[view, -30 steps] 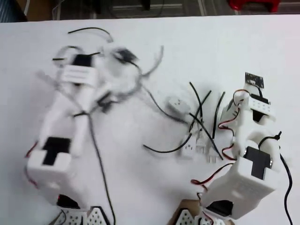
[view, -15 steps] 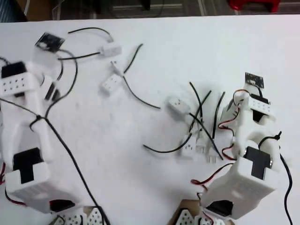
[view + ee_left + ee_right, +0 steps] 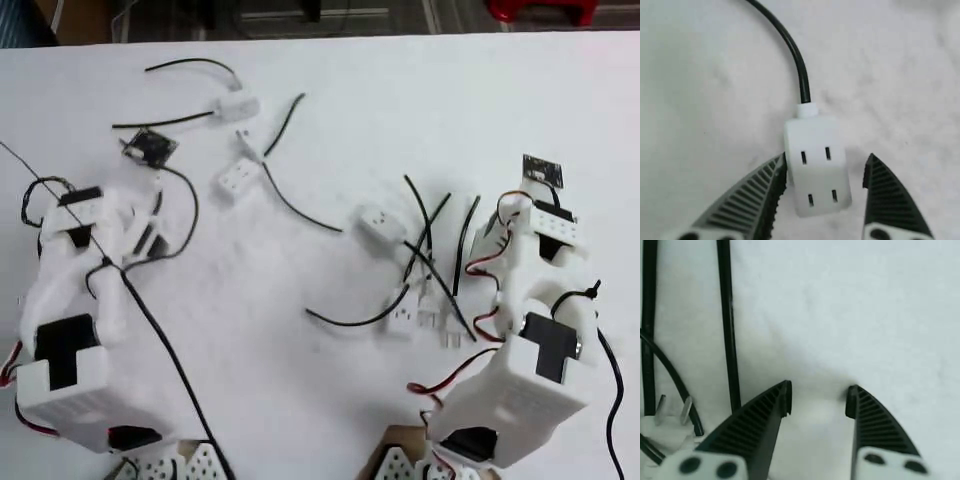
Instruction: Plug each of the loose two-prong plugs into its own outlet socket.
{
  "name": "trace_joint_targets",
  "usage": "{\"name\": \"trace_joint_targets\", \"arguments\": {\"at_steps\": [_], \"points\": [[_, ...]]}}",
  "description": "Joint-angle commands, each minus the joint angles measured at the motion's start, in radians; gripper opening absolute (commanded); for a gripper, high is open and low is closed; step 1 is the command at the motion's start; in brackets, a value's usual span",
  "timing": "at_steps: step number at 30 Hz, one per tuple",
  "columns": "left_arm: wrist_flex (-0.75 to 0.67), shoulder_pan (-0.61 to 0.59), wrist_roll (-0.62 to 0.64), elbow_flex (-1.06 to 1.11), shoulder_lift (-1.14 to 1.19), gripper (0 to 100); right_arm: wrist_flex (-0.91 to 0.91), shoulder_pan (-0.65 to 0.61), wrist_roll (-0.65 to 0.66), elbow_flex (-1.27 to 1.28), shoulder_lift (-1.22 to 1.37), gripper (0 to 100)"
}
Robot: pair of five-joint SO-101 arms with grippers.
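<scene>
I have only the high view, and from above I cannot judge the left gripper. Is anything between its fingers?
Observer: Yes. In the left wrist view a white outlet socket lies between the open fingers of the left gripper. One finger seems to touch its side and the other stands apart.
Operator: And the right gripper, does it hold a plug?
Observer: No. The right gripper is open over bare table, and a two-prong plug lies loose beside it.
</scene>
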Motion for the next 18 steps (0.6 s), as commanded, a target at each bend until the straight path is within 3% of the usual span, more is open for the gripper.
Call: {"name": "trace_joint_targets", "arguments": {"at_steps": [1, 6, 11, 14, 18], "points": [[-0.014, 0.018, -0.005, 0.0, -0.062, 31, -0.015, 0.007, -0.009, -0.017, 0.012, 21.2], [-0.014, 0.013, -0.005, -0.012, -0.073, 41, -0.015, 0.007, -0.009, -0.017, 0.012, 21.2], [0.081, 0.022, 0.014, -0.153, -0.13, 43, -0.015, 0.007, -0.009, -0.017, 0.012, 21.2], [0.172, 0.047, 0.137, -0.282, -0.168, 43, -0.015, 0.005, -0.009, -0.017, 0.012, 21.2], [0.241, 0.14, 0.402, -0.413, -0.165, 43, -0.015, 0.005, -0.009, -0.017, 0.012, 21.2]]}}
